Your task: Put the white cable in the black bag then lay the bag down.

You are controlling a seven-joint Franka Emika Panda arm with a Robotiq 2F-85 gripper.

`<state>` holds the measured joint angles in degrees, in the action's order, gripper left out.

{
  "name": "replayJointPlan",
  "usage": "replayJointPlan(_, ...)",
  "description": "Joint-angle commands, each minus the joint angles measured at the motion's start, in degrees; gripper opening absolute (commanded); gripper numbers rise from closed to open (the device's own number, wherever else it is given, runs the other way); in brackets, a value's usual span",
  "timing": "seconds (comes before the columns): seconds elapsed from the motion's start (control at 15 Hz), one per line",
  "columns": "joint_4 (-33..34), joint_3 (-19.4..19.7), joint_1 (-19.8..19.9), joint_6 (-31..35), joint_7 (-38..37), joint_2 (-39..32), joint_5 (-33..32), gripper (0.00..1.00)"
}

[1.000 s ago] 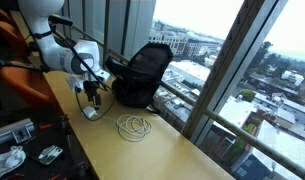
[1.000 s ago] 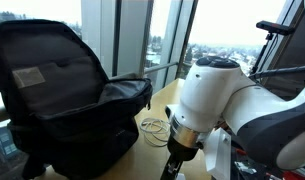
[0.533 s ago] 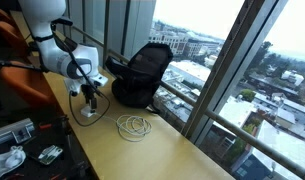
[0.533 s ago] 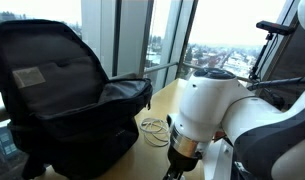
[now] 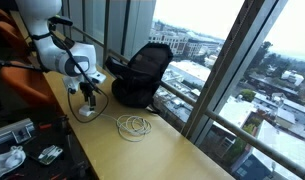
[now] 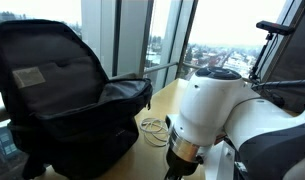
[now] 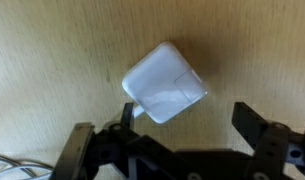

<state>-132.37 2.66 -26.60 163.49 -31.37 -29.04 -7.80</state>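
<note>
REMOTE CONSOLE: My gripper [image 7: 184, 110] hangs over the small square charger block [image 7: 164, 83] that ends the white cable [image 5: 134, 125], low above the wooden tabletop [image 7: 52, 50]. In the wrist view the block lies flat between the fingers [image 7: 244, 118] and a little ahead of them. It is turned diamond-wise, so its corners rather than its flat sides face the pads. Being square, it has no long axis to line up on. Its cord leaves the middle of the flat side nearest the finger at the left of that view and trails off toward the bottom-left edge.

The jaws stand wide apart, wider than the block, and grip nothing. The finger at the left of the view sits just beside the block, and I cannot tell whether it touches.

In both exterior views the cable's loose coils [image 6: 152, 127] rest on the table, apart from the gripper [image 5: 89, 102] and near the foot of the black bag [image 5: 142, 75]. The bag [image 6: 62, 90] stands upright with its flap thrown back and its mouth gaping.

As I judge it, the next move is a straight drop and a squeeze. A small twist of the wrist first would set the pads against flat faces, since a grip across the corners may let the block pivot out.
</note>
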Motion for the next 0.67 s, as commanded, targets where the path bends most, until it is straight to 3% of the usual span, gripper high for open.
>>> replayJointPlan(0.0,-0.5,4.1,-4.5,-0.7,-1.7,1.6,-2.1,1.0)
replayJointPlan(0.27,-0.8,6.8,-7.5,-1.3,-3.0,1.6,-4.4,1.0)
replayJointPlan(0.6,-2.6,7.4,-6.9,-2.4,-2.6,0.3,-4.4,1.0)
